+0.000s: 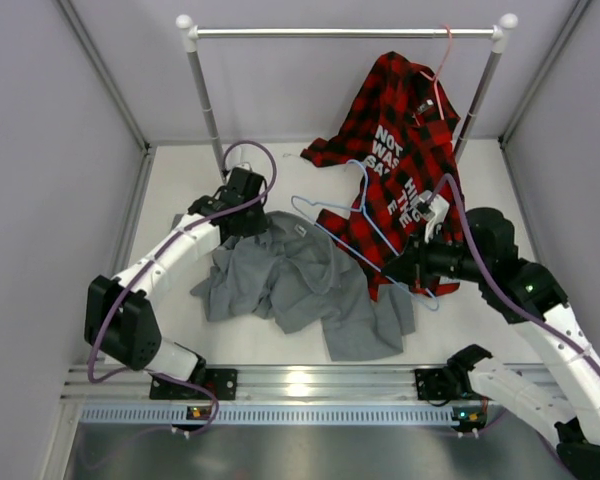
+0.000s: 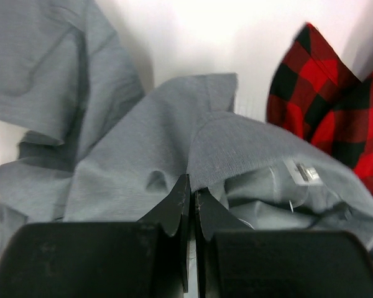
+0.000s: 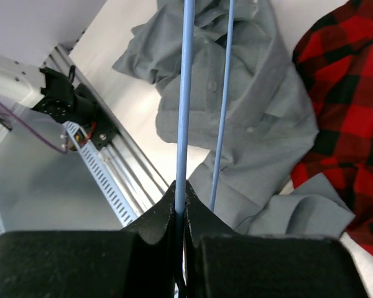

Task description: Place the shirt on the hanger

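Observation:
The grey shirt [image 1: 300,285] lies crumpled on the table in the middle of the top view. My left gripper [image 1: 259,222] is shut on the shirt's edge near the collar; the left wrist view shows the fingertips pinching grey fabric [image 2: 174,143], with the white neck label [image 2: 301,171] to the right. My right gripper [image 1: 405,268] is shut on a wire of the light-blue hanger [image 1: 363,205], which lies over the shirt's right side and the plaid shirt. In the right wrist view the blue wire [image 3: 186,93] runs up from my closed jaws over the grey shirt [image 3: 248,105].
A red-and-black plaid shirt [image 1: 405,140] hangs on a thin pink hanger [image 1: 442,60] from the metal rail [image 1: 345,32] at the back, and its lower part drapes onto the table beside the grey shirt. Rail posts stand at the back left and right. Grey walls enclose the table.

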